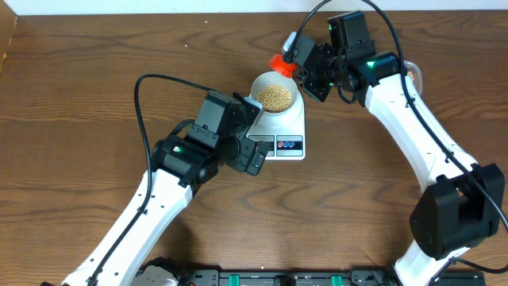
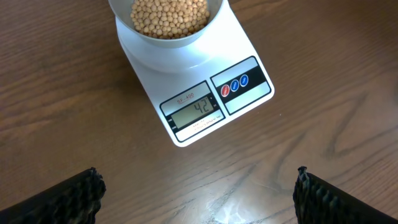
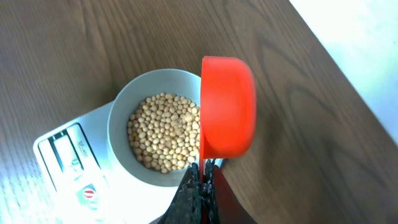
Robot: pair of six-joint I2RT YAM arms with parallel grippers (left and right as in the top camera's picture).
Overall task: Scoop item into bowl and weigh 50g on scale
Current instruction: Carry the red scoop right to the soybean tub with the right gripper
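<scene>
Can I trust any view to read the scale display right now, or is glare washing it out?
Left wrist: display sharp, reads 42; glare only on the table below. Overhead: too small to read. Right wrist: scale overexposed, digits lost.

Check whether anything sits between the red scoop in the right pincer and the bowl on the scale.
Nothing visible does. The red plastic scoop, clamped in the right pincer, stands tipped on edge at the rim of the small pale round bowl; only tan round beans lie inside its open mouth.
</scene>
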